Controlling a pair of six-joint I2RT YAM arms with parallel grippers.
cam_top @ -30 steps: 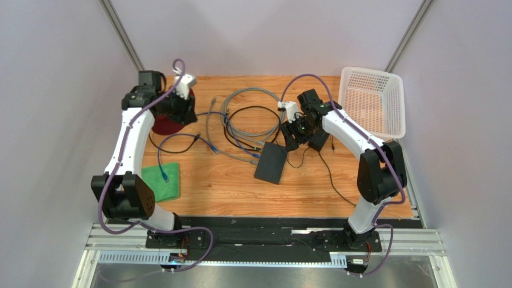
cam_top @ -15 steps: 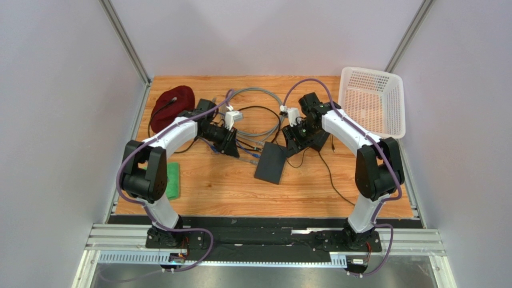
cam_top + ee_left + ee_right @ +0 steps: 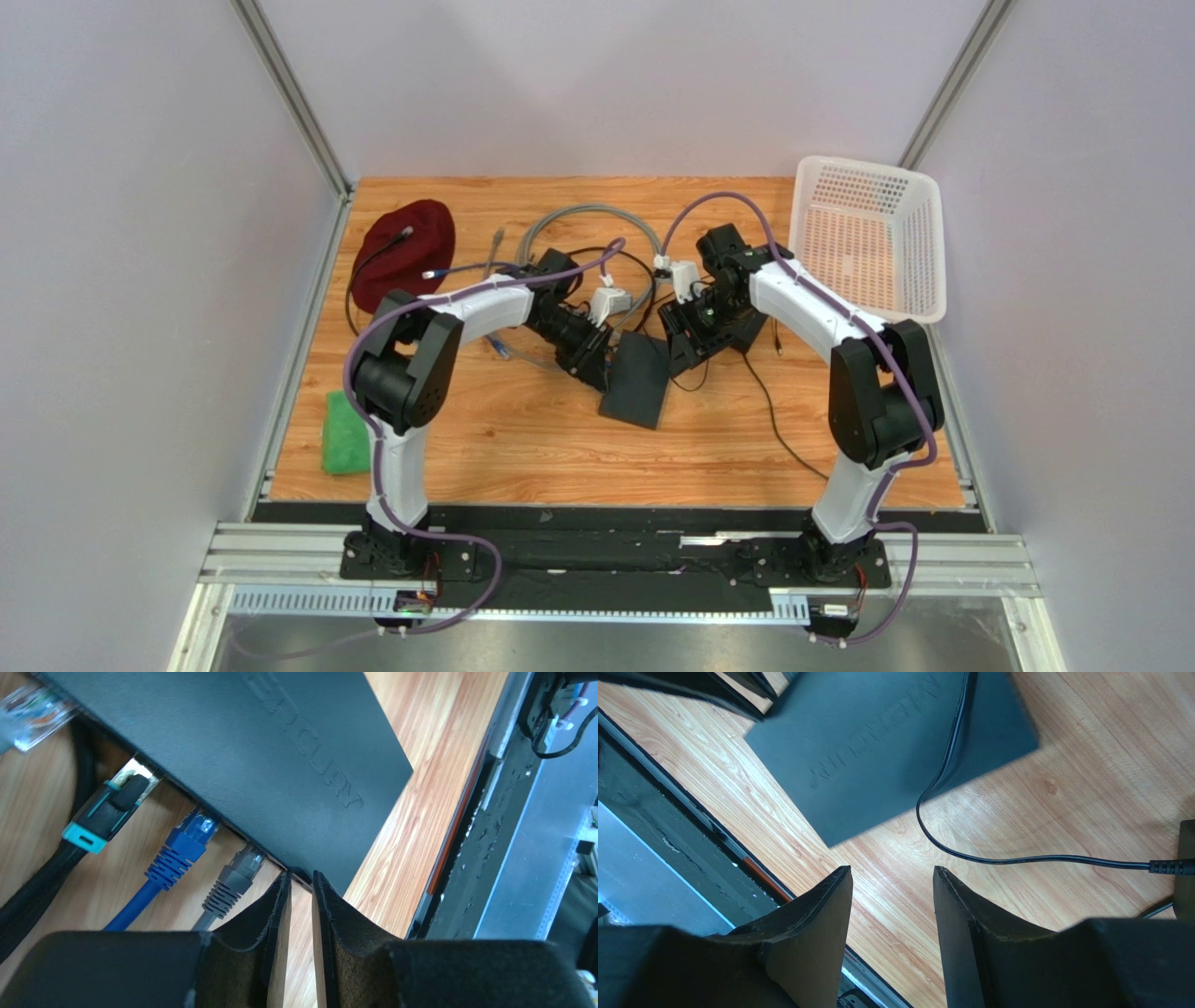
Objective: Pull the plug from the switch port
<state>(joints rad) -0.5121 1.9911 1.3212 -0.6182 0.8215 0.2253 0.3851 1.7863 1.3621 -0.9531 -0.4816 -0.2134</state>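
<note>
You have the switch (image 3: 641, 387) lying flat on the wooden table (image 3: 491, 448), a little right of the middle and turned at an angle, with its socket edge facing the far left. From your left wrist camera, three plugs sit in a row along that edge: a black plug with a teal band (image 3: 105, 815), its metal shell showing at the port, then a blue plug (image 3: 179, 850), then a grey plug (image 3: 235, 878) — all three are seated in the switch. A clear plug (image 3: 28, 714) shows blurred in the corner of that view, and you cannot tell whether it is seated.

Your left gripper (image 3: 300, 896) points at the socket edge just beside the grey plug, on the side toward the switch's corner. Its jaws are drawn in to a thin slit with only wood showing through, so they grip nothing. You cannot tell whether the fingertips touch the switch.

Your right gripper (image 3: 892, 882) hangs over bare wood near a corner of the switch, jaws well apart and empty. A thin black cord (image 3: 1018, 859) crosses over the switch's top and runs off across the table to a black adapter (image 3: 1186, 868) at the picture's right edge.

From overhead, the two grippers flank the far end of the switch — one on each side. A white basket (image 3: 870, 231) stands at the far right, a maroon cloth (image 3: 407, 252) lies at the far left, and a green cloth (image 3: 341, 434) lies at the left edge
</note>
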